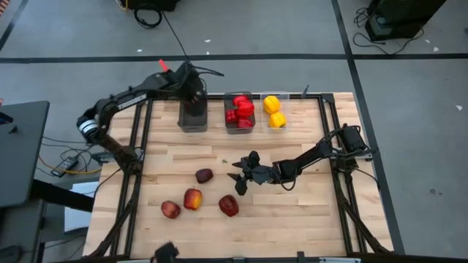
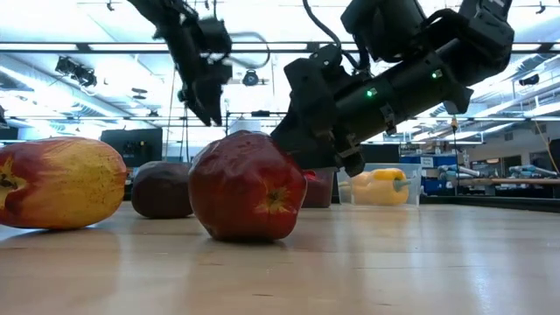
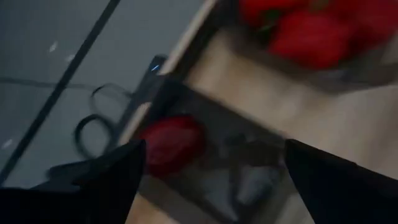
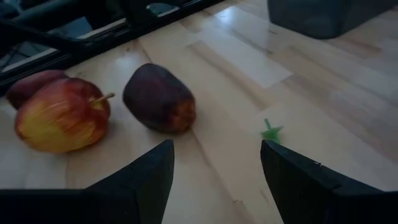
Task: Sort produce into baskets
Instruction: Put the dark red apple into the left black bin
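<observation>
High view: four glossy round apples (image 1: 192, 198) lie lower centre on pale planked wood; right gripper (image 1: 243, 176) gapes empty, left gripper (image 1: 191, 102) likewise, over smoky bin (image 1: 193, 117).

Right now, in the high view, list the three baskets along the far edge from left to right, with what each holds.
Dark-grey basket under the left hand, contents hidden → basket of red peppers → clear basket of yellow peppers.

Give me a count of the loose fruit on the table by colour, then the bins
Dark red apples: 3
Red-yellow apple: 1
Bins: 3
Total: 7
</observation>
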You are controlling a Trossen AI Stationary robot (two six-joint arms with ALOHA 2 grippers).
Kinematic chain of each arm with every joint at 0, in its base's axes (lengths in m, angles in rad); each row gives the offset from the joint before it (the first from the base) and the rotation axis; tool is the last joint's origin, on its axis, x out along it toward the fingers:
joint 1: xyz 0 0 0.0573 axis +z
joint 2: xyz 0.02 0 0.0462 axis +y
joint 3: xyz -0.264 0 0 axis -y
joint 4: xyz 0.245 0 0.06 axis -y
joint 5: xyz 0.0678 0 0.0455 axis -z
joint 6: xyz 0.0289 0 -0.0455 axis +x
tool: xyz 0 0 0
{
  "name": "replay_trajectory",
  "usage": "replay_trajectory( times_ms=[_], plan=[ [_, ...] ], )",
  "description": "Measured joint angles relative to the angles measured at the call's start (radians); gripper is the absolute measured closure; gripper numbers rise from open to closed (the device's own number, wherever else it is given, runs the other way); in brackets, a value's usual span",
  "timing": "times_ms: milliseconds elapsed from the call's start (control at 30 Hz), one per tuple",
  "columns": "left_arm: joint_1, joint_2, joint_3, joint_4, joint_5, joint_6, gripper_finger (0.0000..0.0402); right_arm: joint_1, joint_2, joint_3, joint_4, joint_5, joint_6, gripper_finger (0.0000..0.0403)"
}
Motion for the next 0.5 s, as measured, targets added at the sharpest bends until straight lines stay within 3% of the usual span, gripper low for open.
replay_trajectory(
  times_ms=[133, 267, 500],
  plan=[
    [-0.116, -0.111, -0.093, -0.033, 0.042, -0.062, 0.0018, 0.002, 0.0, 0.0, 0.003, -0.002, 0.003, 0.0154],
    [-0.3, -0.23, -0.219, -0.094, 0.043, -0.166, 0.003, 0.006, 0.0, 0.0, 0.01, -0.001, 0.016, 0.0154],
    [-0.707, -0.399, -0.375, -0.173, 0.041, -0.561, 0.0057, 0.041, 0.0, 0.0, 0.058, 0.0, 0.039, 0.0154]
  ],
)
